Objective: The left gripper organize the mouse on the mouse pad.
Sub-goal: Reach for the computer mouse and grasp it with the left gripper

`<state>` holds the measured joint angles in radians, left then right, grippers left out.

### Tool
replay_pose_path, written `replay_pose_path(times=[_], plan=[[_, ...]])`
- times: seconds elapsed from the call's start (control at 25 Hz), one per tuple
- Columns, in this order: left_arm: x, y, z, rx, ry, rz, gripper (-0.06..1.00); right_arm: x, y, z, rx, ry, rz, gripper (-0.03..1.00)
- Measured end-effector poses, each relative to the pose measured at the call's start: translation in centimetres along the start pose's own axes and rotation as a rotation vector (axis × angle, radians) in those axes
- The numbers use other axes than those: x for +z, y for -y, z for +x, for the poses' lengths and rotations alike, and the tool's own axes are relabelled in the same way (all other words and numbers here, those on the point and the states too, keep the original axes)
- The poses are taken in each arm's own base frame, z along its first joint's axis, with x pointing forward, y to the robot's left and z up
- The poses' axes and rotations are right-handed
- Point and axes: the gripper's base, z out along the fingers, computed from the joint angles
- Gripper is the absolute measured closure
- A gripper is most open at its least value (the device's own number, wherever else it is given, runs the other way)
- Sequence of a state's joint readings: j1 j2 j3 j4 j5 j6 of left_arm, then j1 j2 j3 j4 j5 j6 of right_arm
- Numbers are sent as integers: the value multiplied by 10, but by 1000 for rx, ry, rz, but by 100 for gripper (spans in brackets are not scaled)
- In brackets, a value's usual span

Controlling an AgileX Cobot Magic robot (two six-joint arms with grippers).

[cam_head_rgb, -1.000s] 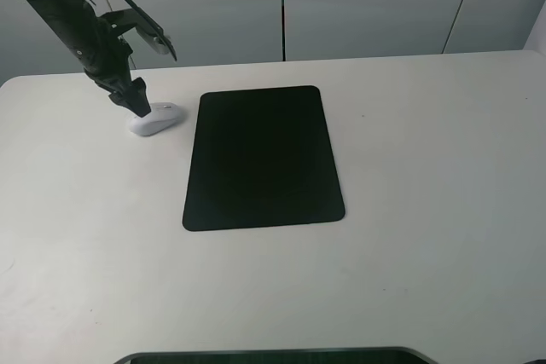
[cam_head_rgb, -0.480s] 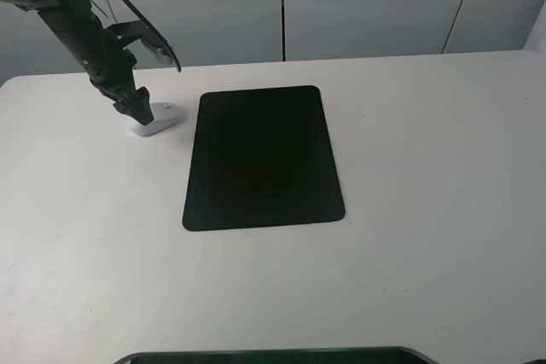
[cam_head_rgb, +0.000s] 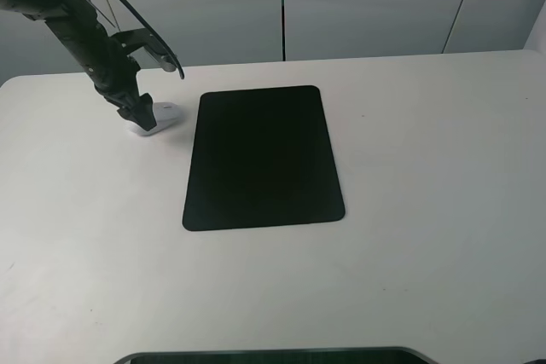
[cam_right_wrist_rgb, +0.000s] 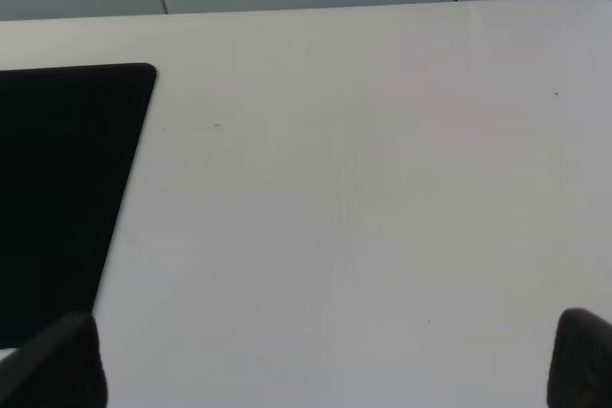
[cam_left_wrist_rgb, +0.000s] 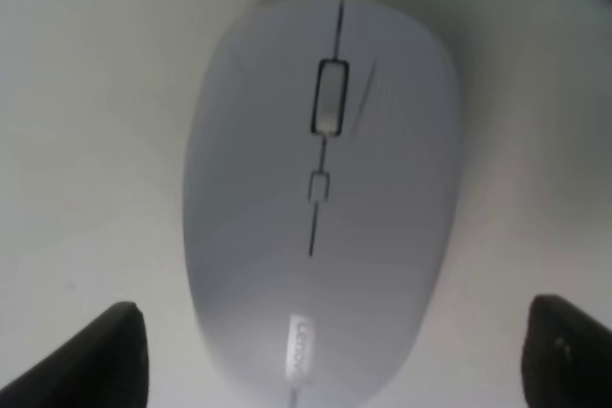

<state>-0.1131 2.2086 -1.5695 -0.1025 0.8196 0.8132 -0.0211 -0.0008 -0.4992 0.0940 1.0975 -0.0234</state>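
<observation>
The white mouse lies on the table just left of the black mouse pad, off the pad. My left gripper is down over the mouse's left end and hides part of it. In the left wrist view the mouse fills the frame with its grey scroll wheel. The left gripper is open, and one dark fingertip shows on each side of the mouse's rear end. Whether the fingertips touch the mouse I cannot tell. The right gripper is open over bare table, with the mouse pad's corner beside it.
The white table stretches wide to the right of the pad. A grey wall panel stands behind its far edge. A dark edge shows at the bottom of the exterior view.
The left arm has come down, so its gripper now covers more of the mouse. The mouse and the pad have stayed where they were.
</observation>
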Motion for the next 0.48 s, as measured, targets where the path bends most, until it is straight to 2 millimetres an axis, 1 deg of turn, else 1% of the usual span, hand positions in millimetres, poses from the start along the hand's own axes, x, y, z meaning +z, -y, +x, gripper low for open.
replay_pose_path(times=[0.48], plan=[[15, -2, 0, 20, 9, -12, 20, 0, 0, 0, 0, 0, 0, 27]])
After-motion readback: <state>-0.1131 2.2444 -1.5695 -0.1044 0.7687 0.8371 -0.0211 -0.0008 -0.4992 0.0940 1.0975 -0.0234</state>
